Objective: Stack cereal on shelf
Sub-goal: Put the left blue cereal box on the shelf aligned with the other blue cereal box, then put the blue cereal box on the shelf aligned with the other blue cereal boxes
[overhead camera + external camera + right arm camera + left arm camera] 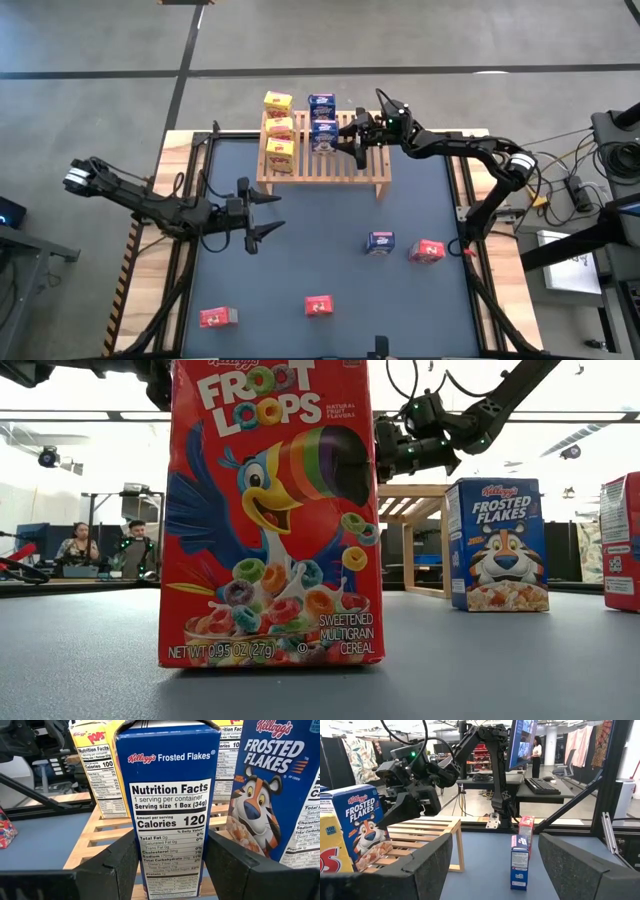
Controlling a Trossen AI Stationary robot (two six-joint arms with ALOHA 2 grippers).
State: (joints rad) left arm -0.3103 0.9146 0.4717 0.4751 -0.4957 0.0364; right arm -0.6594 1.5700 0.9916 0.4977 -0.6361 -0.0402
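Note:
The light wooden shelf [340,165] stands at the table's far side. Three yellow cereal boxes [280,128] stand in a row on its left part, and a blue one [321,105] stands at its far edge. My right gripper [352,137] reaches in level from the right and is shut on a second blue cereal box [170,795], just in front of that one. My left gripper [265,213] hangs open over the table's left middle, with nothing between its fingers [427,865]. My right gripper pinches the blue box between its two fingers [122,862], one on each broad face, low on the box [145,870]. They come in level from the table's right, so the narrow nutrition side faces the wrist. The box is upright, its base down at the slats.
On the table stand a blue box [380,242] and a red box [427,251] at the right, a red box [318,306] near the front middle and another [217,317] at the front left. The shelf's right part [365,160] is bare.

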